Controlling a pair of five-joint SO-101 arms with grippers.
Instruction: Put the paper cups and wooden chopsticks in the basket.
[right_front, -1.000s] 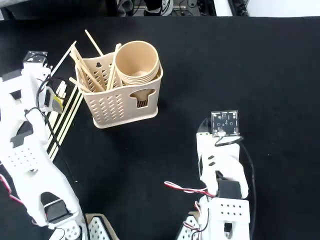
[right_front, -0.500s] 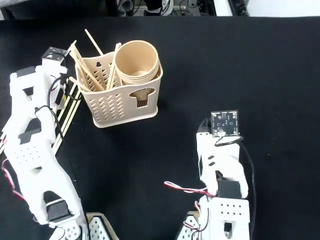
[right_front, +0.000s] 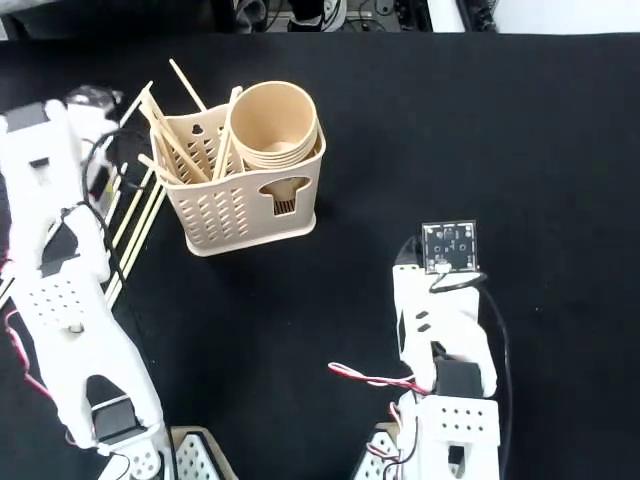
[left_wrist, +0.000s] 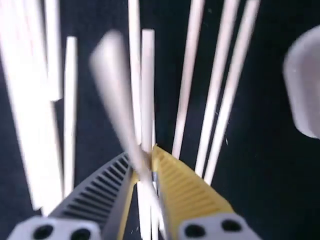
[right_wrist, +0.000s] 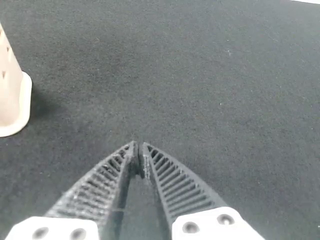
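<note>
The paper cups (right_front: 273, 122) stand stacked in one compartment of the beige slotted basket (right_front: 250, 205), the one farther from the left arm (right_front: 55, 260). Several wooden chopsticks (right_front: 165, 140) lean upright in the compartment next to it, their tips sticking out above the rim. More loose chopsticks (right_front: 135, 215) lie roughly parallel on the black table (right_front: 500, 150), just beside the basket on the left arm's side. Over these, the left gripper (left_wrist: 145, 161) has its fingers pinched on a single chopstick (left_wrist: 114, 90) — it is blurred and slants across the ones lying flat. The right gripper (right_wrist: 138, 150) has its fingers pressed together with nothing between them. It sits low over bare table, well apart from the basket — one corner of the basket shows at the edge of the right wrist view.
</note>
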